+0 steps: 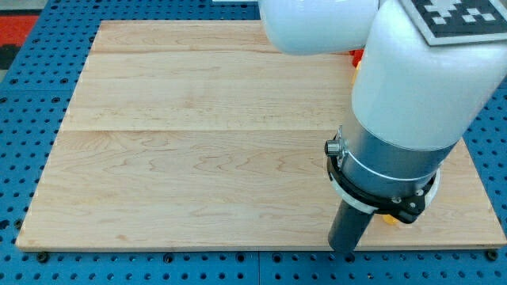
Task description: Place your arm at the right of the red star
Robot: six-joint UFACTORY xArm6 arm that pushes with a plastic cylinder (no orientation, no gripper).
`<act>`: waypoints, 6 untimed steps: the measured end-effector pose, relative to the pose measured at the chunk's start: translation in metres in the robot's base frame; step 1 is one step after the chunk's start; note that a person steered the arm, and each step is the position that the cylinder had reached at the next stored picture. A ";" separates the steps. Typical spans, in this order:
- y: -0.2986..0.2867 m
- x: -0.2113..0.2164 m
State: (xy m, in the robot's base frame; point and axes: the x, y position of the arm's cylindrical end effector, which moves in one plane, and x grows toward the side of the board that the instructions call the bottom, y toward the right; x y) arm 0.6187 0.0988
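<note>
A small patch of red (356,55) shows at the view's top right, just beside the white arm. It may be the red star, but the arm hides most of it and its shape cannot be made out. My dark rod comes down at the view's bottom right, and my tip (343,250) rests near the board's bottom edge, far below the red patch. A sliver of a yellow block (390,219) shows just right of the rod, under the arm's collar.
The light wooden board (198,158) lies on a blue perforated table (24,119). The large white arm body (412,71) covers the board's right part and hides whatever blocks lie under it.
</note>
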 end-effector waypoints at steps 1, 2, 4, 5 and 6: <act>0.035 -0.001; 0.080 0.000; 0.186 -0.044; 0.206 -0.161; 0.181 -0.254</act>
